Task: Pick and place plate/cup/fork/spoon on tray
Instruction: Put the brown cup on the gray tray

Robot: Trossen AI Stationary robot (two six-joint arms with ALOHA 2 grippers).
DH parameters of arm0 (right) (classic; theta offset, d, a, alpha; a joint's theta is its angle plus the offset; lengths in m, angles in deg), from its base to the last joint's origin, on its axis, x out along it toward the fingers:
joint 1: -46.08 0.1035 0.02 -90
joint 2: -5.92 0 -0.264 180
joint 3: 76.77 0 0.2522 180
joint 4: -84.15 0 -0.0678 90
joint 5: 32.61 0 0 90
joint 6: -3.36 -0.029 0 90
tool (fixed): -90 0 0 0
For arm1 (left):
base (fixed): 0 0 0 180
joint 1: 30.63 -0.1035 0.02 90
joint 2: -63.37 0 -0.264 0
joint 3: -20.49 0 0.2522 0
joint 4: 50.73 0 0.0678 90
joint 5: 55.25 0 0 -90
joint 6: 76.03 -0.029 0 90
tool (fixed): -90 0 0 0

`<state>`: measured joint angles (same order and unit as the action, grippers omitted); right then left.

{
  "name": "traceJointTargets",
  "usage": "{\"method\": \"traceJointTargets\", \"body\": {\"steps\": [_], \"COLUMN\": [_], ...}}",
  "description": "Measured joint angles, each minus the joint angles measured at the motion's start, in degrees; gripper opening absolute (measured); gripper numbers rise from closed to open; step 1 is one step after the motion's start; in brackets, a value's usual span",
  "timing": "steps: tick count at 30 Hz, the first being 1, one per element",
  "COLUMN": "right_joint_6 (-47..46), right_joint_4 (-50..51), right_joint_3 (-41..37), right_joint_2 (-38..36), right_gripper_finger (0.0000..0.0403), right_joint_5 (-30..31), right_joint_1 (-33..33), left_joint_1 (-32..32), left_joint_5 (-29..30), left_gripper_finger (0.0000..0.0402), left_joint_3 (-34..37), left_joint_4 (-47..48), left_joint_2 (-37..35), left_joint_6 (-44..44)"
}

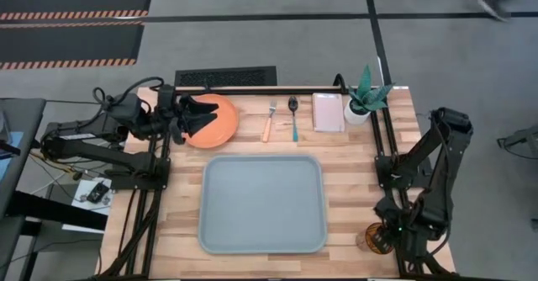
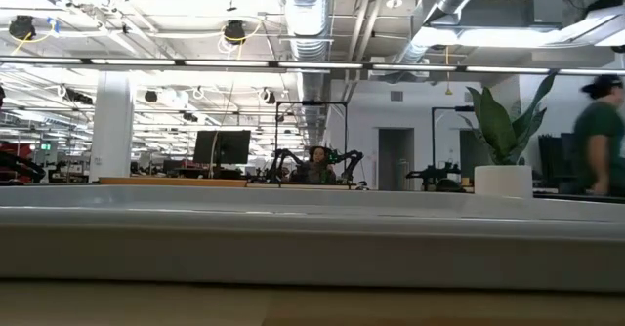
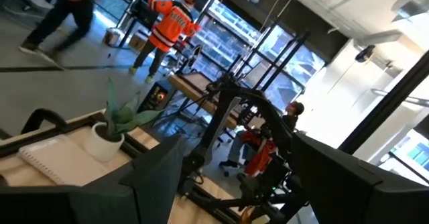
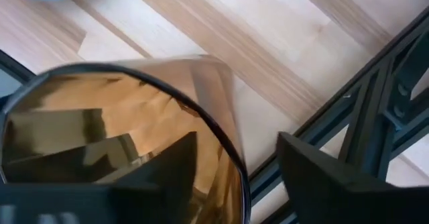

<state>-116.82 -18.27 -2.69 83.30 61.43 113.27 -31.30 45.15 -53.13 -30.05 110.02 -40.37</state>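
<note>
The orange plate (image 1: pixel 220 125) lies flat at the table's far left. My left gripper (image 1: pixel 195 113) is open over the plate's left part, and its wrist view (image 3: pixel 241 184) does not show the plate. The fork (image 1: pixel 269 123) and the spoon (image 1: pixel 293 118) lie side by side beyond the grey-blue tray (image 1: pixel 204 205). The amber cup (image 1: pixel 372 240) stands upright at the near right corner. My right gripper (image 4: pixel 234 177) is open over it, one finger inside the cup (image 4: pixel 120 137) and one outside its wall. My left gripper stands over the plate's left rim, its fingers pointing toward the table's right; I cannot tell whether it touches the plate. My right gripper comes from above with the cup's wall (image 4: pixel 236 163) between its fingers; the outer finger (image 4: pixel 315 177) stands clear, and I cannot tell whether the inner finger (image 4: pixel 177 167) touches.
A pale spiral-bound notebook (image 1: pixel 328 111) and a white pot with a green plant (image 1: pixel 363 100) stand at the far right. The tray's rim (image 2: pixel 312 228) spans the lower part of the low view. A black frame (image 1: pixel 382 138) runs along the table's edges. People move in the room behind.
</note>
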Motion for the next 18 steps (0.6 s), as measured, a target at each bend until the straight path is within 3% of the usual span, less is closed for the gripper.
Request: {"method": "traceJointTargets", "body": {"steps": [8, 18], "right_joint_6": [0.33, 9.07], "right_joint_4": [0.52, 2.72], "right_joint_3": [0.0, 3.21], "right_joint_2": [-0.38, -4.36], "right_gripper_finger": [0.002, 0.0009], "right_joint_5": [0.07, 0.45], "right_joint_1": [-1.51, -7.8], "left_joint_1": [-0.02, 0.0], "left_joint_5": [0.89, -1.97], "left_gripper_finger": [0.0265, 0.0265], "left_joint_3": [-0.02, -0.02], "left_joint_4": [0.72, 5.29], "left_joint_2": [0.76, 1.94], "left_joint_6": [-0.07, -6.4]}}
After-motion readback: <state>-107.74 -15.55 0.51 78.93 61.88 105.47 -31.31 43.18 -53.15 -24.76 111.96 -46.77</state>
